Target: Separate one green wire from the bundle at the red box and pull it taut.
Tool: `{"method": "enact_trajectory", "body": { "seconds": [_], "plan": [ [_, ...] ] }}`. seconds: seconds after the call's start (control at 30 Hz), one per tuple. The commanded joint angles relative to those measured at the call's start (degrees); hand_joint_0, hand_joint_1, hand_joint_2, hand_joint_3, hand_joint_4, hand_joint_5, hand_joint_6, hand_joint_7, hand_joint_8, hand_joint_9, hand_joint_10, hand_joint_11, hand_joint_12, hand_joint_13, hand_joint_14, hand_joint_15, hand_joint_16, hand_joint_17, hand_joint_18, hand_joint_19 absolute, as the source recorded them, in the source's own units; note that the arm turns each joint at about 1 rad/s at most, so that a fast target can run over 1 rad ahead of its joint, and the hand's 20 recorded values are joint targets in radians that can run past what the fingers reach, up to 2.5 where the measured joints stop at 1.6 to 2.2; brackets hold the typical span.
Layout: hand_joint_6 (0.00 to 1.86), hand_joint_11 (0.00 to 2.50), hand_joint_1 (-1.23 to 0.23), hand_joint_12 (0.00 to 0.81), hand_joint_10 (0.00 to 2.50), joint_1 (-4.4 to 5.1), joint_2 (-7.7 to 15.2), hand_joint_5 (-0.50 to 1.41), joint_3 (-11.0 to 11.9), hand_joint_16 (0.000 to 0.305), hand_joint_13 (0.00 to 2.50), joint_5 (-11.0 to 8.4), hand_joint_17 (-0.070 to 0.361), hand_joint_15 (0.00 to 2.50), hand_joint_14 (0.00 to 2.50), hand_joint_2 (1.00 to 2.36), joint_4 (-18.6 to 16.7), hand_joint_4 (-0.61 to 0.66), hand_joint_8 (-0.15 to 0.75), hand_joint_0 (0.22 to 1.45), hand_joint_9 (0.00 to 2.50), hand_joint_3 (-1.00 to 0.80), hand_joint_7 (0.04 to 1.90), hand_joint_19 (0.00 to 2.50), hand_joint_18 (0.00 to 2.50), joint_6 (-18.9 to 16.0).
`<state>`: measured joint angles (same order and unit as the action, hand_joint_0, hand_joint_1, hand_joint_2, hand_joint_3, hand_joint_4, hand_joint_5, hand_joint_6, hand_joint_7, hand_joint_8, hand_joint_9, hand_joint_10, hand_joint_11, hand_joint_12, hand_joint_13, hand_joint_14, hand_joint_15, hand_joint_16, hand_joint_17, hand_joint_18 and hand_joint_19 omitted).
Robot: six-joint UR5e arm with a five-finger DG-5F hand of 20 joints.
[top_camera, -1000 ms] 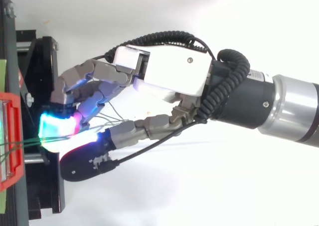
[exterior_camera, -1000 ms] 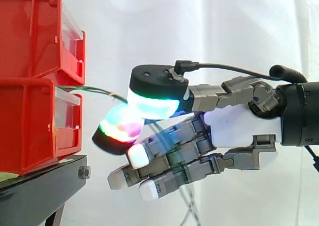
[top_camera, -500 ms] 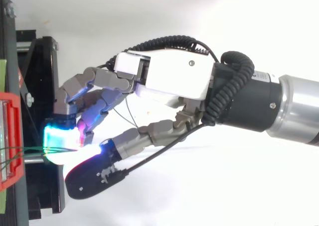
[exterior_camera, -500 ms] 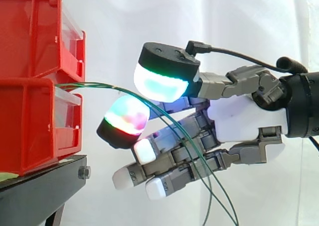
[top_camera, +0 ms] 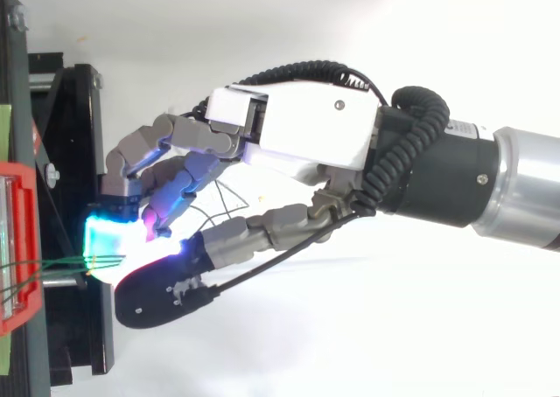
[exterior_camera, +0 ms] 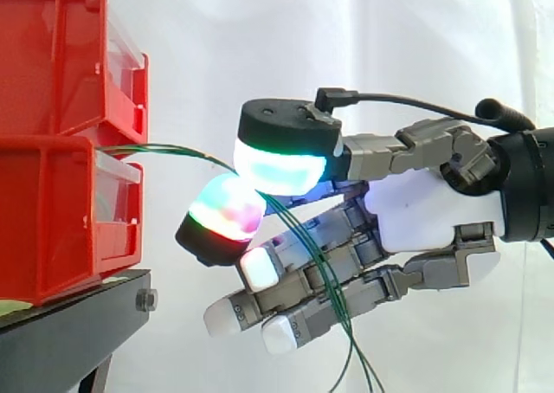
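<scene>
Glossy red plastic for the bins (exterior_camera: 52, 194), with clear plastic fronts. Matt black painted metal for the stand (exterior_camera: 69, 324) under them, dull steel bolt (exterior_camera: 146, 300) at its right end. Green wires (exterior_camera: 164, 147): thin, smooth, slightly shiny insulation. Hand (exterior_camera: 428, 215): glossy white plastic shell, matt grey parts elsewhere. Brushed silver metal on the arm (top_camera: 529, 187), satin black collar. Matt white cloth curtain (exterior_camera: 346, 38) behind.

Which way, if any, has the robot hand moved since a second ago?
Yes: the robot hand has drawn slightly right, away from the red bins, in both views.
</scene>
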<state>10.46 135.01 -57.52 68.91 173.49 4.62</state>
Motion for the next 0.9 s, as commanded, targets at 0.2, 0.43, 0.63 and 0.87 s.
{"method": "enact_trajectory", "body": {
  "seconds": [0.2, 0.43, 0.63, 0.87],
  "plan": [
    [0.91, 0.59, -0.85, 0.342, 0.02, -0.09, -1.1, -0.16, 0.0, 0.049, 0.56, 0.18, 0.109, 0.30, 0.01, 1.00, 1.8, 0.15, 0.264, 0.58, 0.86, -0.50, 0.90, 0.47, 0.56, -0.1],
    [0.90, 0.58, -0.68, 0.356, 0.02, -0.35, -1.5, -0.16, 0.0, 0.051, 0.56, 0.18, 0.114, 0.30, 0.01, 1.00, 3.1, 0.15, 0.280, 0.53, 0.88, -0.50, 0.90, 0.48, 0.57, -0.2],
    [0.91, 0.59, -0.73, 0.343, 0.02, -0.53, -1.8, -0.15, 0.0, 0.048, 0.56, 0.18, 0.108, 0.31, 0.01, 1.02, 3.9, 0.08, 0.272, 0.60, 0.89, -0.24, 1.00, 0.48, 0.55, -0.1],
    [0.92, 0.60, -0.85, 0.343, 0.02, -0.62, -1.9, -0.16, 0.2, 0.048, 0.55, 0.09, 0.108, 0.30, 0.01, 1.02, 4.6, 0.05, 0.262, 0.64, 0.86, -0.25, 0.95, 0.48, 0.55, -0.1]
  ]
}}
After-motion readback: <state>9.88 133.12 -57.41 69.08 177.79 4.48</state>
